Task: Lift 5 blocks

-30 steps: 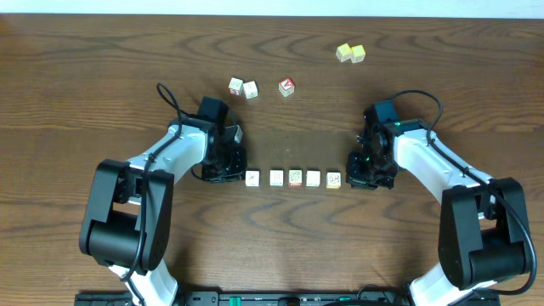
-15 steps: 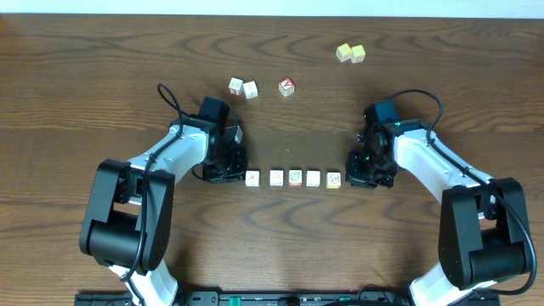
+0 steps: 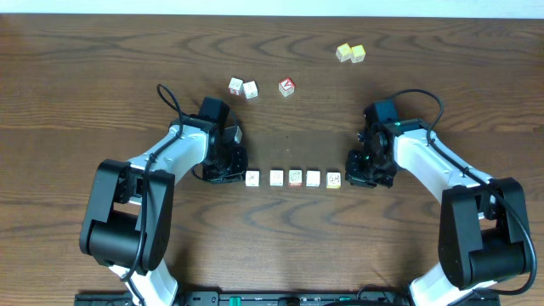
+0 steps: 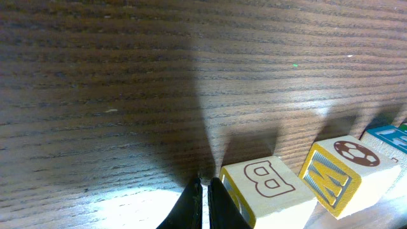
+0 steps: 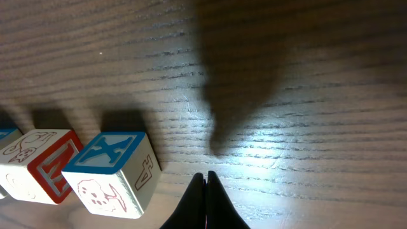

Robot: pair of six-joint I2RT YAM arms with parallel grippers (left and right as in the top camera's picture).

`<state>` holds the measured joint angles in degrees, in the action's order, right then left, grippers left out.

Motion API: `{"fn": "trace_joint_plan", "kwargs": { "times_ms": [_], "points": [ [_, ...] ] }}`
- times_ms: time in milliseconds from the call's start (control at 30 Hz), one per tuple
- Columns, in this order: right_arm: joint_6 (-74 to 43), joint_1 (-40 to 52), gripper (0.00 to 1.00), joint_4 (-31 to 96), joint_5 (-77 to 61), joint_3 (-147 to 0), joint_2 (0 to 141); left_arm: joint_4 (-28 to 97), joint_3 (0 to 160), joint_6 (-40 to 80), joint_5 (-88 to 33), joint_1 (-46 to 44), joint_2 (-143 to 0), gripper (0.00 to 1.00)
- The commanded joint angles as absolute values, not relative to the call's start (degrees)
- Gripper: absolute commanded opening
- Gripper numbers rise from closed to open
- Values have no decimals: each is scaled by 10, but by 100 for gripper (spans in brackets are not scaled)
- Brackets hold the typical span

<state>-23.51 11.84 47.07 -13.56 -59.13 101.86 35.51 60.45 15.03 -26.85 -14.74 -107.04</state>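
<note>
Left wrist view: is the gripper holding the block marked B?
No, the left gripper is shut empty, beside the B block.

Five blocks point(image 3: 295, 178), small cream cubes, sit flat in one straight row with small gaps between them. The row runs parallel to the near edge of the table point(image 3: 76, 51), roughly midway between its left and right edges. The left-end block point(image 3: 252, 178) shows a brown B and the second block point(image 3: 276, 178) a yellow-framed W plus a football print; the right-end block point(image 3: 333, 179) shows a blue-framed X, and the fourth block point(image 3: 313, 178) a red-framed face.
</note>
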Motion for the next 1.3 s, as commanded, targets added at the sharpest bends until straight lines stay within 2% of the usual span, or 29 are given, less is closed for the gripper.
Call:
{"fn": "trace_joint_plan", "kwargs": {
  "times_ms": [0, 1267],
  "points": [
    [-242, 135, 1, 467, -140, -589, 1019, 359, 593, 154, -264, -149, -1076, 7],
    [-257, 166, 1, 441, -140, -589, 1019, 342, 593, 169, -266, -166, -1076, 7]
  ]
}}
